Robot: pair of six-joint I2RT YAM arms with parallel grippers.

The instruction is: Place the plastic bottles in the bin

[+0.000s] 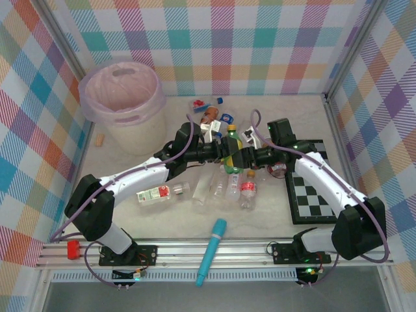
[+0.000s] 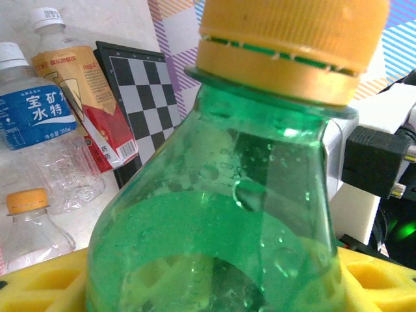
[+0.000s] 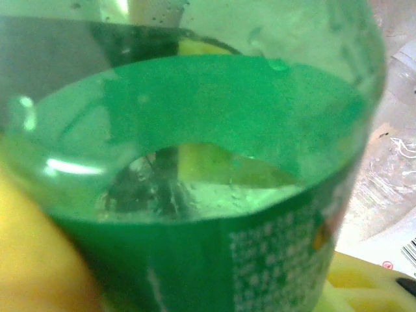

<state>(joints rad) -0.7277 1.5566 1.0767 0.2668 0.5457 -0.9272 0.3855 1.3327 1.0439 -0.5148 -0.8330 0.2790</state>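
Far to the left of the green bottle (image 1: pixel 232 156), the pink-lilac bin (image 1: pixel 120 97) stands on the desk (image 1: pixel 130 166) by the back wall. Nearer and left of the green bottle, a red-and-white-labelled bottle (image 1: pixel 156 193) lies on its side. The left tool (image 1: pixel 220 155) reaches in from the green bottle's left. In the left wrist view its yellow pads (image 2: pixel 39 286) sit on either side of the body under the orange-yellow cap (image 2: pixel 292 45), clamped on it. Just in front of the green bottle lie three clear bottles (image 1: pixel 221 188), and nearer still a teal cylinder (image 1: pixel 212 252). The right tool (image 1: pixel 252 156) meets the green bottle from its right. Its yellow pads (image 3: pixel 32 260) press the green wall in the right wrist view, so it grips the bottle too. Right of the green bottle lies the chequered board (image 1: pixel 312 188).
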